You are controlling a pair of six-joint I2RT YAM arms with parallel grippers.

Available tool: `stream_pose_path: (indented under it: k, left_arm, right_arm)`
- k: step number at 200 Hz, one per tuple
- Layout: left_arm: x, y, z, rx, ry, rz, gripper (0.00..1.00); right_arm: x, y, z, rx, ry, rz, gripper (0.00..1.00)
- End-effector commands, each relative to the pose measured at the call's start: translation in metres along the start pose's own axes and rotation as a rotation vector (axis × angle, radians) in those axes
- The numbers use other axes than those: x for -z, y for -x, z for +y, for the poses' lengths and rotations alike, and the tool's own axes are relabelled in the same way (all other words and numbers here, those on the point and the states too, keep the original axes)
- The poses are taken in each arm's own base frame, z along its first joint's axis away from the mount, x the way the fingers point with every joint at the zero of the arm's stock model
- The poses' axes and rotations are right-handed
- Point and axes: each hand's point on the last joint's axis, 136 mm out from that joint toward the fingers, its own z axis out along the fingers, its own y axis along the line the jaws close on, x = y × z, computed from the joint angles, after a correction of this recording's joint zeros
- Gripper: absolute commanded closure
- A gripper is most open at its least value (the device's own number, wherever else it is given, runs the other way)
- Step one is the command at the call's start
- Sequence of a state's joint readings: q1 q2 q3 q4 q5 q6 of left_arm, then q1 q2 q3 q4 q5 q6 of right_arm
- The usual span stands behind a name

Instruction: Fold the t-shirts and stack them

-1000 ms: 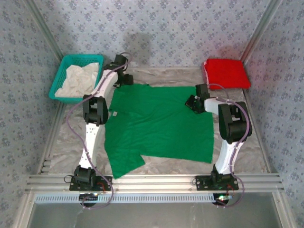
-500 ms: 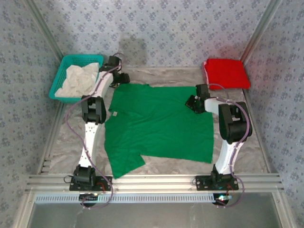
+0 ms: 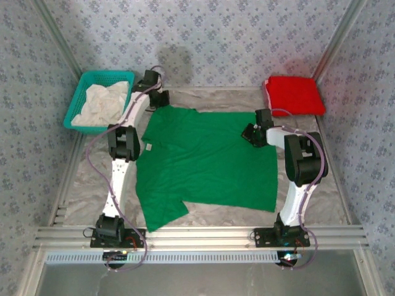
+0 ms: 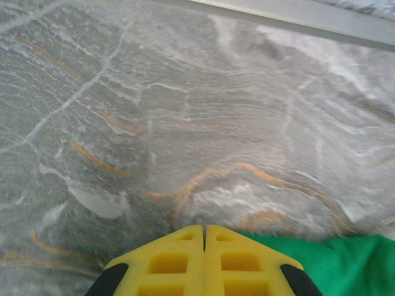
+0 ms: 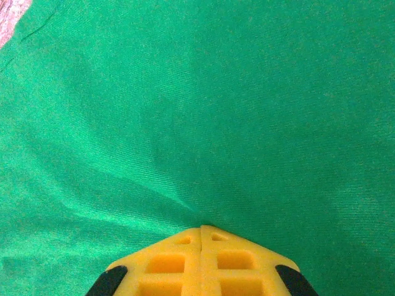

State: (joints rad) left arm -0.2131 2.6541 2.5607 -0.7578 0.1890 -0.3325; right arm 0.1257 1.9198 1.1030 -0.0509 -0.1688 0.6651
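A: How do the shirts lie?
B: The green shirt point(image 3: 207, 163) is spread flat on the table point(image 3: 83, 185). It's plain, and the collar tag point(image 3: 148, 147) is too small to read. The red shirt point(image 3: 294, 94) sits folded in the far right corner.
A: And the pincers?
B: The right pincer point(image 5: 202, 229) is closed, pinching green cloth. The left pincer point(image 4: 203, 229) is closed at the far sleeve; I can't tell if it grips.

open tabletop point(image 3: 216, 216) nr front; basket point(image 3: 75, 105) far left, red t-shirt point(image 3: 294, 94) far right
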Motion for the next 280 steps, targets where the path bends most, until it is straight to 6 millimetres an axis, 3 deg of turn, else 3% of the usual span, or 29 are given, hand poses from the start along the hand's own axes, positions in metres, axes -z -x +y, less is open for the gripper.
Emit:
stream_pose_path:
  k: [1, 19, 34, 50, 85, 100, 115, 128, 141, 167, 193, 231, 280]
  left_arm:
    - [0.103, 0.041, -0.068, -0.137, -0.066, -0.188, 1.0]
    - [0.138, 0.027, -0.087, -0.173, -0.098, -0.303, 1.0]
    - [0.15, -0.011, -0.09, -0.189, -0.115, -0.33, 1.0]
    - [0.151, -0.063, -0.095, -0.26, -0.11, -0.317, 1.0]
    - [0.134, -0.192, -0.11, -0.487, -0.109, -0.149, 1.0]
    - [0.139, -0.22, -0.1, -0.5, -0.09, -0.128, 0.77]
    - [0.161, -0.219, -0.097, -0.498, -0.116, -0.196, 0.69]
    - [0.183, -0.201, -0.094, -0.468, -0.144, -0.296, 0.53]
    - [0.192, -0.18, -0.09, -0.39, -0.223, -0.302, 0.51]
    - [0.175, -0.147, -0.079, -0.323, -0.244, -0.207, 0.43]
    - [0.144, -0.134, -0.088, -0.302, -0.278, -0.107, 0.38]
    - [0.098, -0.148, -0.077, -0.205, -0.244, 0.001, 0.36]
    - [0.095, -0.191, -0.057, -0.145, -0.163, 0.065, 0.36]
  right_arm:
    - [0.002, 0.002, -0.003, -0.017, -0.016, 0.015, 1.0]
    - [0.002, 0.002, -0.004, -0.021, -0.014, 0.016, 1.0]
    - [0.003, 0.003, -0.006, -0.026, -0.012, 0.016, 1.0]
    - [0.003, 0.003, -0.01, -0.035, -0.011, 0.019, 1.0]
    - [-0.001, 0.0, -0.018, -0.04, -0.014, 0.034, 1.0]
    - [-0.002, -0.001, -0.021, -0.046, -0.014, 0.039, 1.0]
    - [-0.002, -0.001, -0.022, -0.049, -0.013, 0.034, 1.0]
    - [-0.003, -0.001, -0.022, -0.051, -0.012, 0.034, 1.0]
    - [-0.005, -0.001, -0.021, -0.051, -0.007, 0.036, 1.0]
    - [-0.004, 0.001, -0.017, -0.047, 0.002, 0.031, 1.0]
    - [0.0, 0.0, -0.016, -0.048, 0.004, 0.03, 1.0]
    - [0.004, -0.002, -0.018, -0.05, 0.0, 0.03, 1.0]
    - [0.005, 0.0, -0.015, -0.035, 0.001, 0.032, 1.0]
